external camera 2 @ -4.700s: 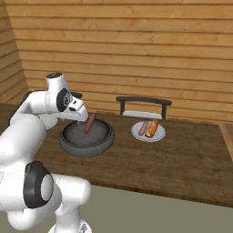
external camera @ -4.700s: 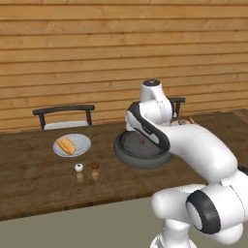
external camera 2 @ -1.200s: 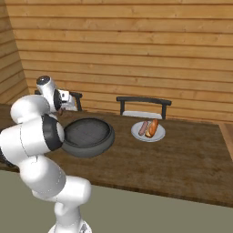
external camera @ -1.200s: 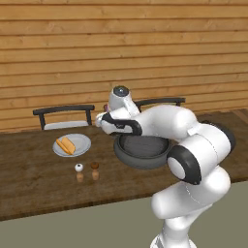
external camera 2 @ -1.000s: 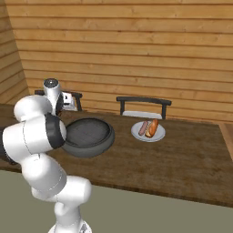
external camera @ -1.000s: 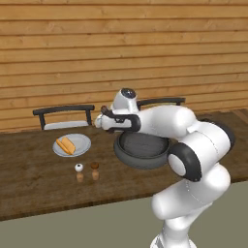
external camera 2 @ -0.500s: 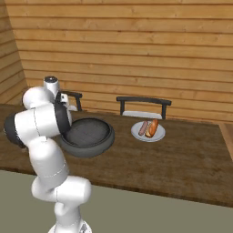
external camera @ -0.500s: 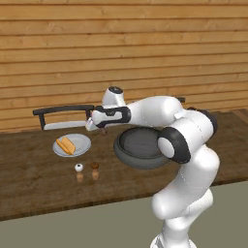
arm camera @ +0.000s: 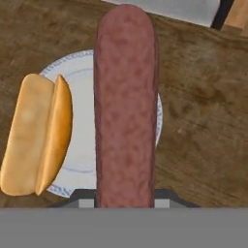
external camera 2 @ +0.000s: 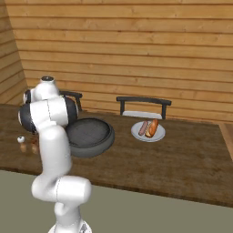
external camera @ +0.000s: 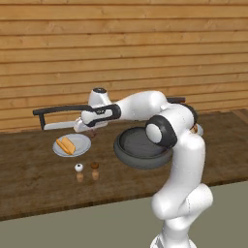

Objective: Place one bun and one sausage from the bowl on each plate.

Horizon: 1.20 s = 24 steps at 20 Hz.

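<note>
While the arm reaches across toward the left end of the worktop point(external camera: 43, 186), the pincer point(external camera: 90, 131) hangs just above the left plate point(external camera: 83, 145), closed on a sausage point(arm camera: 125, 106). In the hand view the sausage runs up the picture, across the line of sight, from between the jaws, held by one end so the free length can be laid down flat. Below it lies the plate, with a bun point(arm camera: 36, 133) already resting on its left half; the sausage is lined up over the bare part beside the bun, roughly parallel to it, which looks chosen so the two end up side by side.

Near the middle of the worktop sits the bowl point(external camera 2: 88, 135), dark and now apparently without contents. Toward the right end, the other plate point(external camera 2: 136, 133) already carries a bun and a sausage together. By my reading this is the last piece to set down; lowering and letting go over the open patch should finish it.
</note>
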{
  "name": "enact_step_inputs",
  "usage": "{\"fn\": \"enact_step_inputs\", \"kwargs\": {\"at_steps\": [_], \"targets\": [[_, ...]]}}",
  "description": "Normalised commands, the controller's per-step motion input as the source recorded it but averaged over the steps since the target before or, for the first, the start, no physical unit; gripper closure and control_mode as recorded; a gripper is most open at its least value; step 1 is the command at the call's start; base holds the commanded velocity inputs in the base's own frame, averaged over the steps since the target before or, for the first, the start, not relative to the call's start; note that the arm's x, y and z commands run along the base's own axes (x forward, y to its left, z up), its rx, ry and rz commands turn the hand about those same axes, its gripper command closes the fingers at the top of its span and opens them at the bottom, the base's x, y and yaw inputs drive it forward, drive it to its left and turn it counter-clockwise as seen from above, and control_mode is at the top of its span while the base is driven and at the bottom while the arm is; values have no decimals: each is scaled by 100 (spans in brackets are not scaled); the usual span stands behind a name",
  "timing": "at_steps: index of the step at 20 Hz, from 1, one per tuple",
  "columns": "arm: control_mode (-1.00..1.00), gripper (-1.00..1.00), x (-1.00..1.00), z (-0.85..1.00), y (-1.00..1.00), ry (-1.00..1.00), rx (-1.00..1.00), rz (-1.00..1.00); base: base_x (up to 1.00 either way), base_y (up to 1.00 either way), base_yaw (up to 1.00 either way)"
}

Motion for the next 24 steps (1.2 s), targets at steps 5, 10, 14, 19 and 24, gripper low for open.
{"fn": "enact_step_inputs", "kwargs": {"at_steps": [5,10,14,19,24], "targets": [[-100,100,33,-24,33,12,-5,-2,0,0,0],[-100,100,1,-45,32,9,-9,-4,0,0,0],[-100,100,10,-48,4,5,-4,-4,0,0,0],[-100,100,16,-17,12,0,0,0,0,0,0],[-100,-100,0,0,3,0,0,0,0,0,0]]}}
